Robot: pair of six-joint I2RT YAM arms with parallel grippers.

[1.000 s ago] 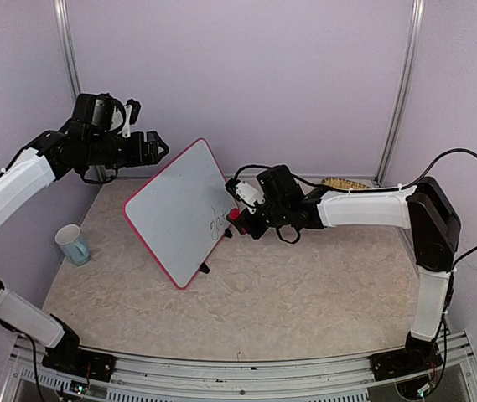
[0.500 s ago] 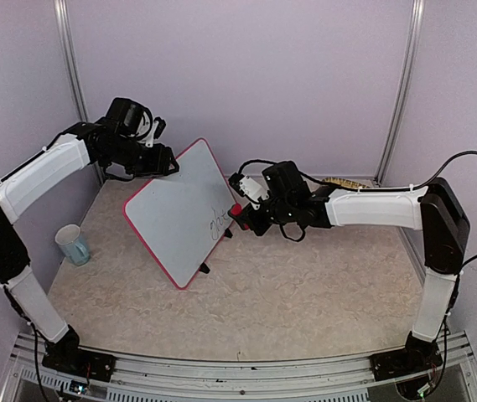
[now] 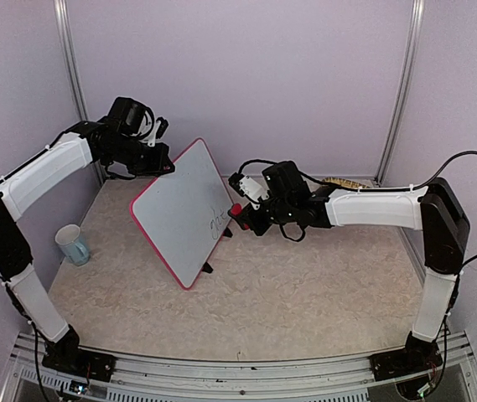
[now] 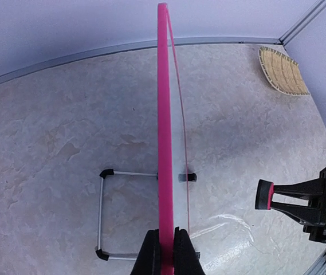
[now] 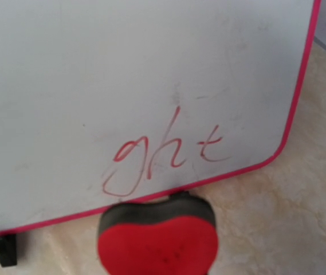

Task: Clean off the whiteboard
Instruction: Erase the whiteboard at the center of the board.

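The whiteboard (image 3: pixel 184 209) stands tilted on the table (image 3: pixel 288 293), a flat glossy white rectangle in a rounded pink-red plastic frame. The left gripper (image 4: pixel 167 253) is clamped on the board's top edge, one black finger on either face of the frame. From its wrist view the board runs straight away edge-on as a thin pink line. Below and behind the board, on the far side from its writing face, a bent wire stand (image 4: pixel 101 212) with black tips rests on the table. The right gripper (image 3: pixel 238 215) is at the board's lower corner nearest it, its slim fingers closed around a heart-shaped eraser (image 5: pixel 158 243) with a smooth red back and a dark felt pad. The eraser sits just beside the frame, directly under a looping red marker scrawl (image 5: pixel 163 154) that reads like "ght". A small black foot (image 5: pixel 3 249) pokes out under the frame to that gripper's left. The table is a mottled beige, stone-patterned surface. A pale mug (image 3: pixel 73 244) stands well apart below the left gripper, and a woven straw mat (image 4: pixel 283 70) lies in the far corner beyond the right gripper. Plain lilac walls (image 3: pixel 246 75) with aluminium posts (image 3: pixel 406 84) enclose the cell.
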